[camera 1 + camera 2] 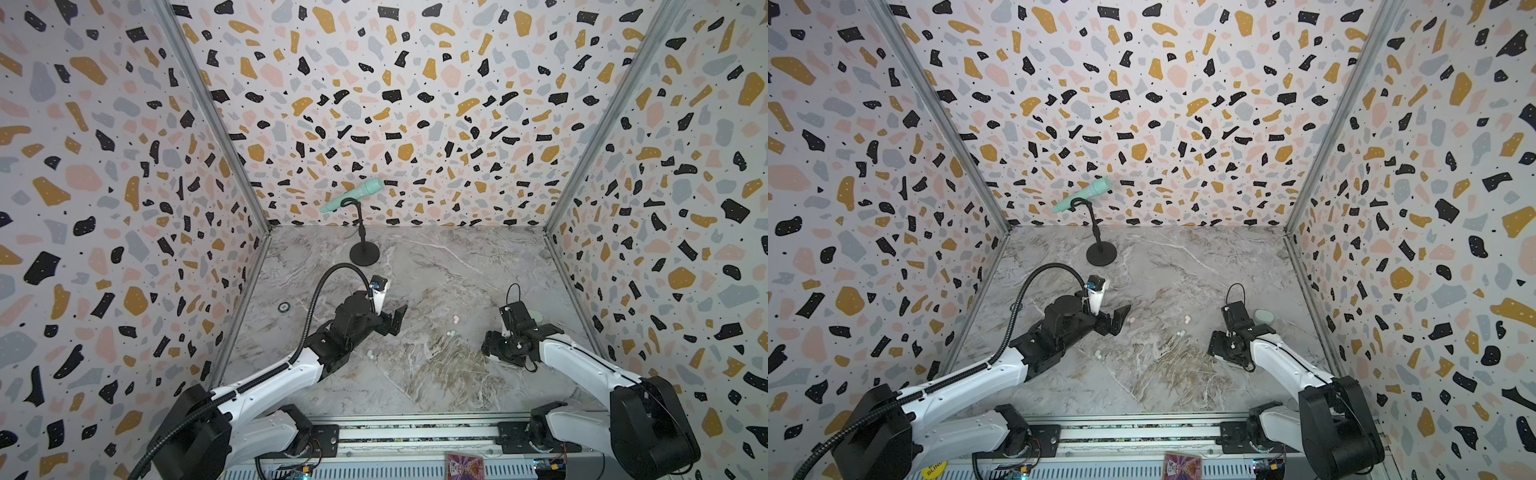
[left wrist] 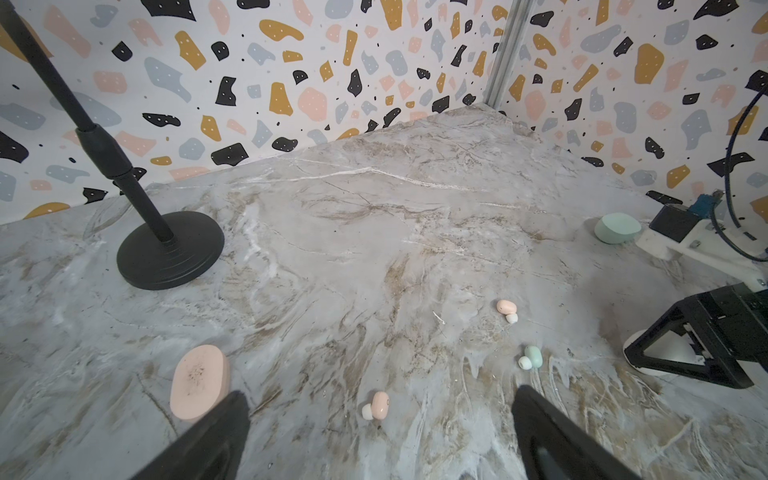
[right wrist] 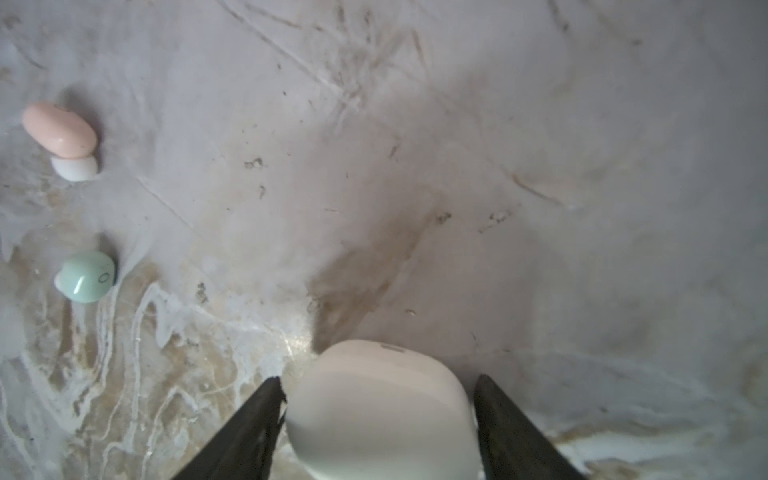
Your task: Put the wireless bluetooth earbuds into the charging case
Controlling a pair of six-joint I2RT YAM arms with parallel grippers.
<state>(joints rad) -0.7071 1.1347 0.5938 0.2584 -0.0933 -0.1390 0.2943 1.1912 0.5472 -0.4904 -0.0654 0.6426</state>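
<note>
My left gripper [image 2: 380, 395] hangs open well above the marble floor, and a pale pink earbud [image 2: 379, 405] shows between its fingers, untouched. Beside one finger I see a closed pink charging case [image 2: 199, 382]. Farther out lie a second pink earbud [image 2: 507, 308] and a mint earbud [image 2: 531, 357]; both also show in the right wrist view, pink earbud [image 3: 58, 131] and mint earbud [image 3: 87, 276]. My right gripper [image 3: 379, 379] is open around a closed white charging case [image 3: 380, 411], with a thin gap at one finger. In both top views the left gripper [image 1: 397, 320] is raised and the right gripper [image 1: 490, 345] is low over the floor.
A closed mint case [image 1: 1264, 316] sits behind my right gripper near the right wall. Another small white bud [image 1: 370, 354] lies by my left arm. A mint microphone on a black stand [image 1: 365, 253] is at the back, and a small ring [image 1: 284, 307] lies near the left wall.
</note>
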